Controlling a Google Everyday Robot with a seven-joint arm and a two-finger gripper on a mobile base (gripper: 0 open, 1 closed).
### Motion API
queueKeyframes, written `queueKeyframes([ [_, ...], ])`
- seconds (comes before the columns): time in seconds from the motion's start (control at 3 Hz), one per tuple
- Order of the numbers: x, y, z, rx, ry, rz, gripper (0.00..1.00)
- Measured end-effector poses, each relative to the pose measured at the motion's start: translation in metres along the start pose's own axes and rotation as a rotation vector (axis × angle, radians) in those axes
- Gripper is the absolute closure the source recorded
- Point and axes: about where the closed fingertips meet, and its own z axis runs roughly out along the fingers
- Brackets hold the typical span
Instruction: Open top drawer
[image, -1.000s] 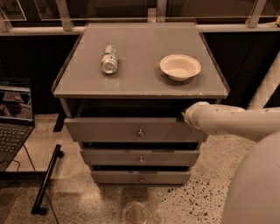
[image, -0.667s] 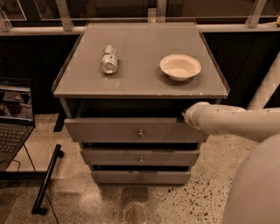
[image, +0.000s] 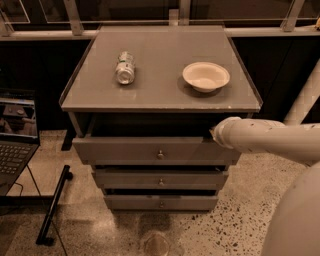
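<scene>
Little had shifted since a second before: the top drawer (image: 125, 149) stood pulled out slightly further, and the arm (image: 270, 140) had moved slightly with it. That drawer sat just under the cabinet top (image: 160, 92), its grey front forward of the frame, with a dark gap above it and its small round knob (image: 160, 154) bare at the centre. The pale arm came in from the right edge and ended at the drawer's upper right corner. The gripper (image: 214, 133) was there, at the mouth of the dark gap, mostly hidden by the arm's rounded end and the shadow; it was closed, but whether it was gripping the drawer edge could not be told.

The drawer's inside was too dark to make out. Below it the middle drawer (image: 130, 178) and the bottom drawer (image: 130, 202) also stood slightly forward. On the cabinet top a drink can (image: 125, 68) lay on its side to the left, its label unreadable, well apart from a pale bowl (image: 206, 76) on the right. A laptop (image: 17, 135) was cut off at the left edge, and a black bar (image: 54, 205) lay on the speckled floor (image: 240, 220). The robot's body (image: 295, 220) filled the lower right corner, cropped.
</scene>
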Motion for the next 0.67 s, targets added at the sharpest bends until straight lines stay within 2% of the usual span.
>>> queueKeyframes([
  [0.33, 0.006, 0.009, -0.012, -0.049, 0.037, 0.021, 1.00],
  [0.67, 0.015, 0.020, -0.033, -0.137, 0.103, 0.064, 1.00],
])
